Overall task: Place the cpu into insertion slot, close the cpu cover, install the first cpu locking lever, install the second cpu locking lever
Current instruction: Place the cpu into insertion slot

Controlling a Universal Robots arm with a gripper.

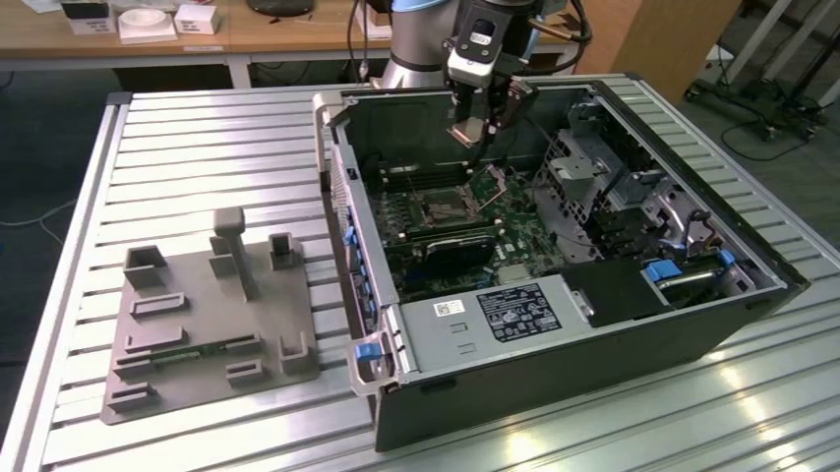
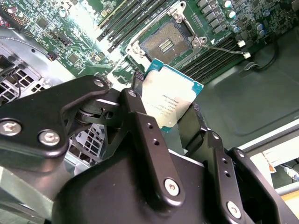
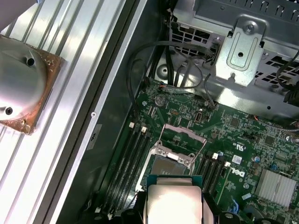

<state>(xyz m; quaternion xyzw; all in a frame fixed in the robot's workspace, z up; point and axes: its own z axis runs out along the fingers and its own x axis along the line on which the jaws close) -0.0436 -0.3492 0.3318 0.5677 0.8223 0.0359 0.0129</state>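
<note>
Silver-grey, thin square chip with a teal edge: that's the cpu (image 2: 174,95), pinched by its sides between the fingers (image 2: 142,126) of the black gripper (image 2: 164,105). The jaws are clenched on it.

Step in hand, as I judge it, is the first one, getting the cpu into the insertion slot (image 2: 164,44). That square dark-framed socket on the green board is bare in both wrist views, and the chip hangs above it, apart and not touching.

The cpu cover (image 3: 186,132), a thin metal frame with a square window, stands tipped up on its hinge. A thin wire locking lever (image 2: 224,48) looks unhooked, so nothing is closed yet.

Seating calls for you to square the chip's edges to the socket frame and keep it level, since it looks a little rotated against the socket in the second wrist view. I can't tell how its corner marks line up.

Pose, in the exterior view: the arm drops in from 12 o'clock, wrist pointing down into the open black computer case (image 1: 344,177). The gripper (image 1: 469,133) is at about 1 o'clock of the insertion slot (image 1: 440,206), well above the board. The cover (image 1: 497,185) is at 2 o'clock of the slot.
</note>
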